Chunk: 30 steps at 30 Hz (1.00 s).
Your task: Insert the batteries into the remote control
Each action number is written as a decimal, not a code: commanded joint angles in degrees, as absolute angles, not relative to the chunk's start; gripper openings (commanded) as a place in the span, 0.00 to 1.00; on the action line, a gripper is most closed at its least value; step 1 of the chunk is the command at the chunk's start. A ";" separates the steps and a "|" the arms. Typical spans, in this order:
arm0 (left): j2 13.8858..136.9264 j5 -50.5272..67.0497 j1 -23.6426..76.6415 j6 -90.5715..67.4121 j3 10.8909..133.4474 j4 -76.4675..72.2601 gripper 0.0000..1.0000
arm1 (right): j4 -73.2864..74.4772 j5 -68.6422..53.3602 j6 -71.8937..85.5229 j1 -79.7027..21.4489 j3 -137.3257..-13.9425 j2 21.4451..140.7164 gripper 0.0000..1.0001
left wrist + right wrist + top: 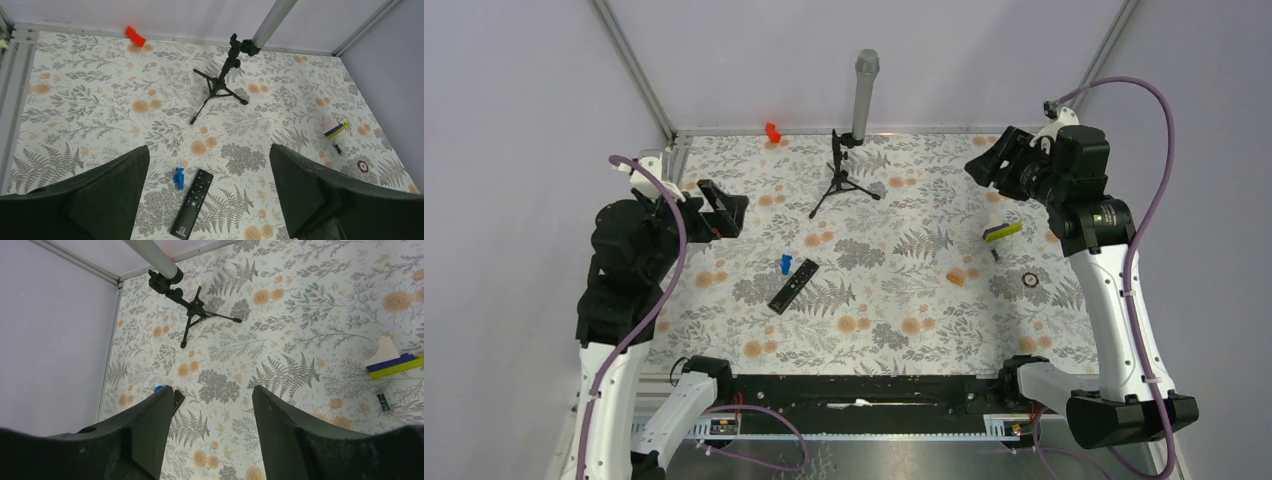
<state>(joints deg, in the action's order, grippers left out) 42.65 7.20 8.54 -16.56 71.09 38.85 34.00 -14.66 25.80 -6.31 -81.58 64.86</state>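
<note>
The black remote control (pixel 792 285) lies button side up, left of the table's middle. In the left wrist view the remote control (pixel 192 203) shows whole; the right wrist view catches only a corner of the remote control (pixel 178 396) behind a finger. The orange batteries (pixel 956 278) rest right of centre and are hidden in both wrist views. My left gripper (pixel 721 210) hangs high over the left side, and in its own view the left gripper (pixel 209 150) is open and empty. My right gripper (pixel 989 165) is raised at the far right; up close the right gripper (pixel 212 389) is open and empty.
A small blue piece (pixel 784 263) sits beside the remote's far end. A yellow-green stick (pixel 1002 231), a small dark piece (pixel 995 254) and a ring (pixel 1030 280) lie at the right. A black tripod (pixel 844 180) stands at the back middle, a red block (pixel 772 131) by the back edge.
</note>
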 commanded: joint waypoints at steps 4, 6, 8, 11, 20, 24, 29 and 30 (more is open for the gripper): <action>41.98 11.72 8.34 -19.30 62.22 30.69 0.99 | 32.08 -16.13 26.79 -6.65 -74.39 59.71 0.68; 41.13 10.48 8.35 -21.35 57.48 29.52 0.99 | 30.51 -19.41 26.54 -6.60 -71.40 58.51 0.69; 40.67 9.39 8.35 -23.93 52.02 27.11 0.99 | 29.76 -21.32 27.13 -6.59 -69.02 58.04 0.69; 41.62 9.88 8.67 -27.08 45.55 26.12 0.96 | 29.10 -23.00 29.20 -6.72 -64.50 57.44 0.71; 51.43 2.86 17.55 -36.55 33.79 18.46 0.98 | 23.73 -27.59 33.10 -6.85 -49.89 52.50 0.74; 58.48 -2.05 22.43 -39.44 32.24 13.66 0.98 | 22.59 -29.46 33.61 -7.20 -45.62 49.28 0.74; 66.13 -5.97 24.82 -39.79 33.67 12.71 0.97 | 23.96 -28.85 32.34 -7.39 -44.39 47.36 0.75; 67.10 -6.85 25.69 -39.10 34.18 12.70 0.96 | 24.81 -28.50 31.50 -7.38 -44.82 47.20 0.75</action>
<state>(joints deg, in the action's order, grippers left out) 64.23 -1.54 24.01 -38.15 32.45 17.23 25.85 -27.22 32.86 -6.96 -44.16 48.36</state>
